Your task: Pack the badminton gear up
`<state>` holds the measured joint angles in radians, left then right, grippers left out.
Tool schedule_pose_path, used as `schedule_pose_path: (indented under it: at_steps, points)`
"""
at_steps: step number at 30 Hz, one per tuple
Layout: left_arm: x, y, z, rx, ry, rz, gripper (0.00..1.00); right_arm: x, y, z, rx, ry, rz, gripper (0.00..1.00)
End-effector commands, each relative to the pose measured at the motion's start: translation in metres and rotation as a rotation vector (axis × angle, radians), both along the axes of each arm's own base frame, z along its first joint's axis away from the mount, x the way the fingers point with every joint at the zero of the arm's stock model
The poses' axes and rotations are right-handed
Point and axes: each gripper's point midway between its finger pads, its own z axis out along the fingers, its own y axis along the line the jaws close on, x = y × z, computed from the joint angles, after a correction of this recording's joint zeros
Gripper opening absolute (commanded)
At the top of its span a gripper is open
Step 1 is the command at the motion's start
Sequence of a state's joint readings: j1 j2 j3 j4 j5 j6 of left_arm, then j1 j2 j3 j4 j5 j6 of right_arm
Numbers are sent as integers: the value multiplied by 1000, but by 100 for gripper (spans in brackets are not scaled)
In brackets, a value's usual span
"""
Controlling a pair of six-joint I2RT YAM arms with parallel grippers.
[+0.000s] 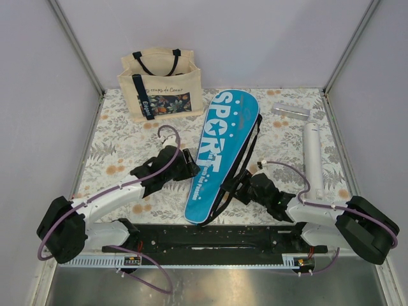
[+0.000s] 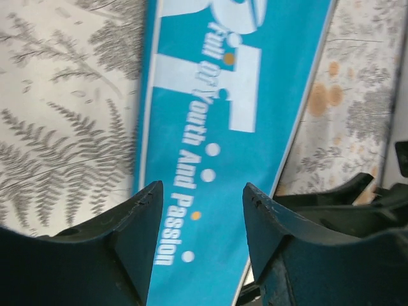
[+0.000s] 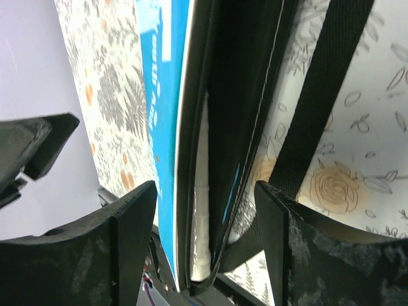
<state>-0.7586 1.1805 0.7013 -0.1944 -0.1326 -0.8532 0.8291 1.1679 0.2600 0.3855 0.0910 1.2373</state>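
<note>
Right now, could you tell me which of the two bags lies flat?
The blue SPORT case, lying flat; the beige tote stands upright at the back.

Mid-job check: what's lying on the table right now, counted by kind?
Blue case: 1
White tube: 1
Tote: 1
Small silvery item, kind unclear: 1
Total: 4
</note>
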Motion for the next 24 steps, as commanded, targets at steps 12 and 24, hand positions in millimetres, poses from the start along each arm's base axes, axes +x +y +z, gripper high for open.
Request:
schedule_pose_path:
  at_steps: [12, 24]
  points:
    - [-38, 15, -69, -30, 200, -43, 57, -28, 66, 12, 105, 17, 157, 59]
    - [-55, 9, -88, -131, 231, -42, 57, -30, 70, -9, 171, 48, 112, 5]
